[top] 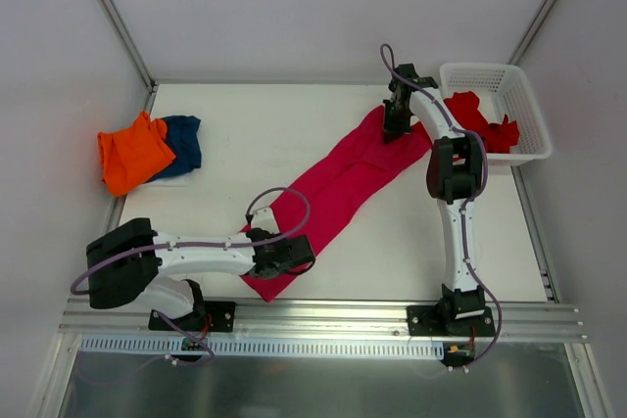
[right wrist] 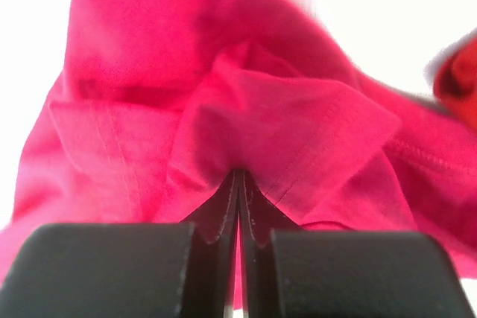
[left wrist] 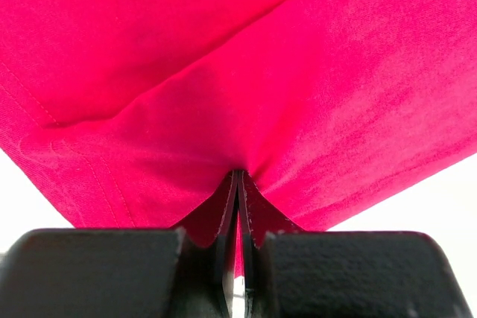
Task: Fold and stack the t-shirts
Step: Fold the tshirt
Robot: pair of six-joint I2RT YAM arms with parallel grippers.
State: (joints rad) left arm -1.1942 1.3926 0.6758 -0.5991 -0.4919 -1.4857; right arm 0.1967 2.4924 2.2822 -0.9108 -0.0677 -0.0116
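A magenta-pink t-shirt (top: 343,188) stretches as a long diagonal band across the table. My left gripper (top: 294,254) is shut on its near-left end; in the left wrist view the cloth (left wrist: 223,94) is pinched between the fingertips (left wrist: 238,178). My right gripper (top: 395,124) is shut on its far-right end, where the fabric (right wrist: 246,109) bunches at the closed tips (right wrist: 238,176). An orange t-shirt (top: 132,154) lies over a navy blue t-shirt (top: 184,142) at the far left. A bright red t-shirt (top: 480,119) lies in the basket.
A white plastic mesh basket (top: 527,115) stands at the far right corner, just right of my right arm. Metal frame rails run along the table's left and right edges and a rail (top: 323,318) crosses the near edge at the arm bases.
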